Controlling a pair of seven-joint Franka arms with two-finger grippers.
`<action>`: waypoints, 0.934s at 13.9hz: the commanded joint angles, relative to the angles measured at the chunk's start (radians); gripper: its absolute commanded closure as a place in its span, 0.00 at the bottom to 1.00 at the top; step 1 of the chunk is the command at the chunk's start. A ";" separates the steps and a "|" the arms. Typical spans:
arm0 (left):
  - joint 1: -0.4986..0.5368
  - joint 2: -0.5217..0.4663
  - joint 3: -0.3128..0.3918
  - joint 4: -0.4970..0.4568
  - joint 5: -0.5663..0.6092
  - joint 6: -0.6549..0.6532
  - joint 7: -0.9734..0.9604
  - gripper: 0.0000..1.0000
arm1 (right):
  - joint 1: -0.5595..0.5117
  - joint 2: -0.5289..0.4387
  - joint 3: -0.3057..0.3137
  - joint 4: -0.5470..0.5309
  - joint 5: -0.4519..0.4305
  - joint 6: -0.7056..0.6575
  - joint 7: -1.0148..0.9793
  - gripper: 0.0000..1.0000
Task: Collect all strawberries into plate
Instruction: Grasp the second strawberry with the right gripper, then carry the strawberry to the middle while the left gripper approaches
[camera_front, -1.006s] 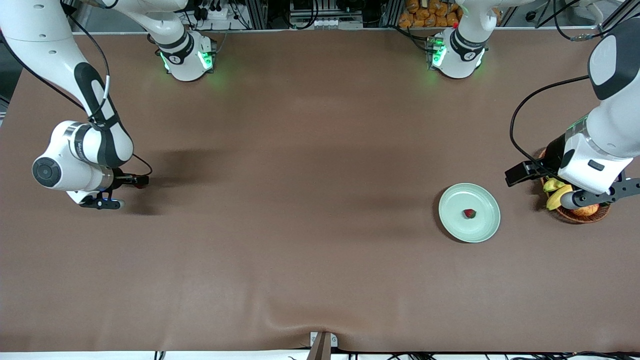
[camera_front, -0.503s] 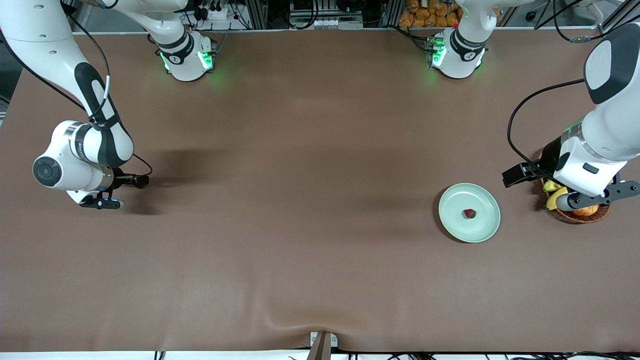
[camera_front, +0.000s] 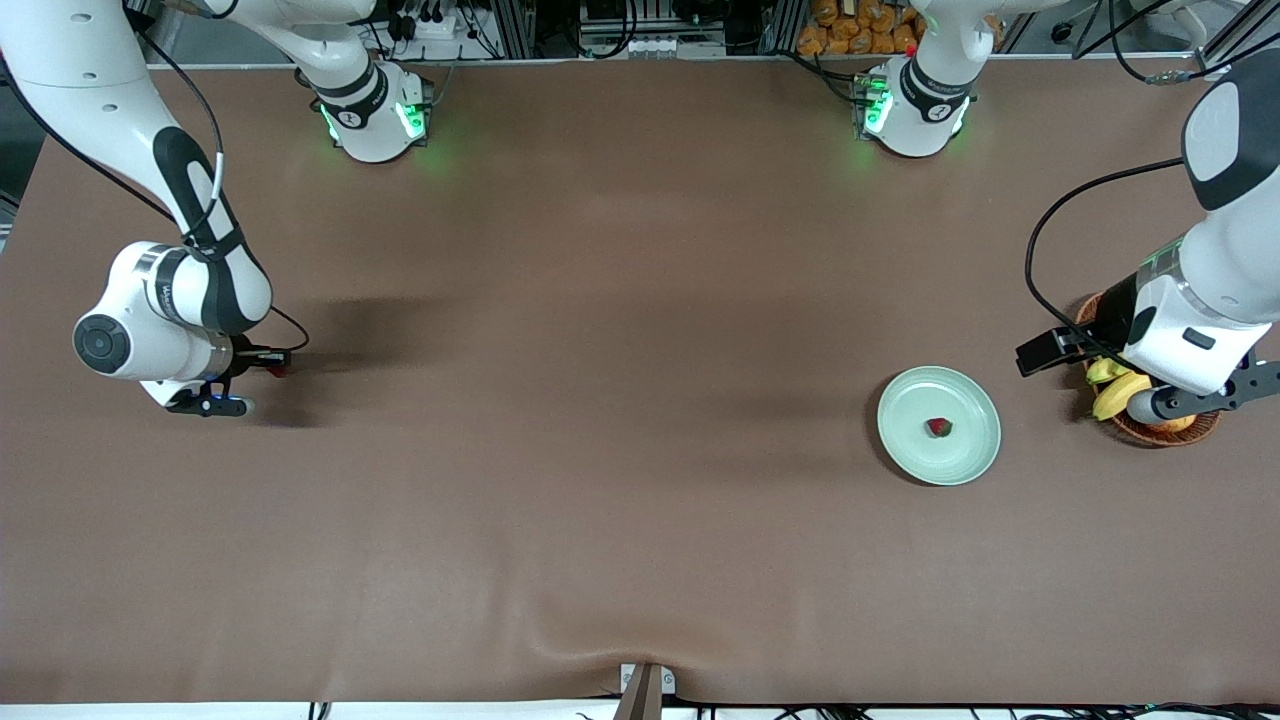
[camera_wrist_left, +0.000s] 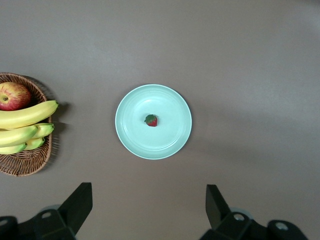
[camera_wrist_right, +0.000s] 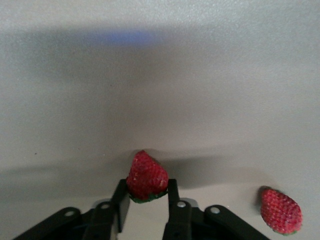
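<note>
Pinching one strawberry (camera_wrist_right: 146, 176), right gripper (camera_wrist_right: 146, 197) sits low at its table end, ready to lift. Second berry (camera_wrist_right: 280, 210) lies beside. Left gripper (camera_wrist_left: 149, 205), fingers wide, waits above plate (camera_wrist_left: 172, 135) holding one berry (camera_wrist_left: 151, 120).

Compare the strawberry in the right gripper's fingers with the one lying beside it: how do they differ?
The gripped strawberry is pinched between the fingers of the right gripper, tip pointing away from them; the loose strawberry lies untouched on the table. The gripped one's green cap sits down between the fingers; the loose one's cap barely shows. Both are red, seeded and similar in size.
</note>
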 joint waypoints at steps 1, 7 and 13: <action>0.010 -0.025 -0.004 -0.012 -0.015 -0.019 0.016 0.00 | -0.010 -0.016 0.008 -0.011 -0.002 0.019 -0.020 1.00; 0.019 -0.036 0.001 -0.010 -0.013 -0.043 0.018 0.00 | 0.013 -0.039 0.057 0.192 0.007 -0.005 -0.145 1.00; 0.045 -0.068 0.001 -0.010 -0.019 -0.078 0.076 0.00 | 0.203 0.027 0.111 0.416 0.016 -0.007 -0.106 1.00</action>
